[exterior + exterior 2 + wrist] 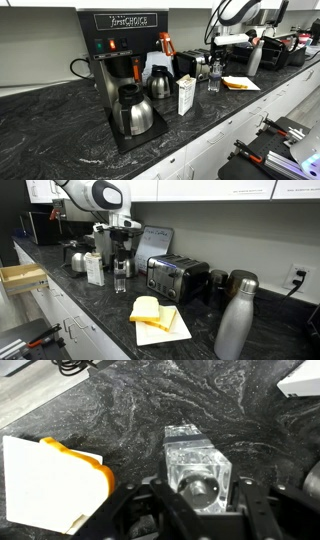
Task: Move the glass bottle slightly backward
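Observation:
The glass bottle (197, 468) is small, clear and square-sided, and in the wrist view I look down on its neck. My gripper (197, 488) is shut on it, with one finger against each side. In both exterior views the bottle (215, 79) (121, 279) stands upright under the gripper (217, 64) (121, 262), just beside the white carton (186, 95) (95, 269). Whether its base touches the dark counter (90, 315) I cannot tell.
A coffee maker (125, 55) with a steel carafe (135, 112) stands on the counter. A toaster (175, 277) sits behind the bottle. Sliced bread on a white sheet (152, 311) and a tall steel flask (235, 315) are nearby. An orange tap handle shows at the back.

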{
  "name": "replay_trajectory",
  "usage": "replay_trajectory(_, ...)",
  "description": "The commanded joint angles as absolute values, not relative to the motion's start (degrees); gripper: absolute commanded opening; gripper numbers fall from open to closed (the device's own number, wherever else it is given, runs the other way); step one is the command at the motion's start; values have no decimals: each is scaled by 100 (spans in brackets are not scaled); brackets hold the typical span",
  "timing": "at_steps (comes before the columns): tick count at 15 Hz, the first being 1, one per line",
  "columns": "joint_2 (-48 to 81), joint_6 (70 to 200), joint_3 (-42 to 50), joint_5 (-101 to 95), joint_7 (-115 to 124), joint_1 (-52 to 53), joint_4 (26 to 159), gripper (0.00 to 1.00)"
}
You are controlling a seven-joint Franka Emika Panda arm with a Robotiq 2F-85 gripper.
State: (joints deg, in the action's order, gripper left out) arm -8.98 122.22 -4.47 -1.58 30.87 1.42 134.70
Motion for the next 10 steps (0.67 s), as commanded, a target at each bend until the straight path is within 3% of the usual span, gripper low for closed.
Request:
replay_trajectory(1, -723, 12234, -469, 20, 3474, 107, 13137, 27)
replay_trajectory(2, -808, 12230, -461, -75, 3329, 122, 13321, 52)
replay_trajectory(8, -773, 12230, -460, -72, 3447, 128, 13221, 52)
replay_trajectory(9, -771, 12230, -460, -72, 3448, 128, 13221, 27)
replay_trajectory(10, -710, 12239, -492, -93, 3672, 130, 13153, 27)
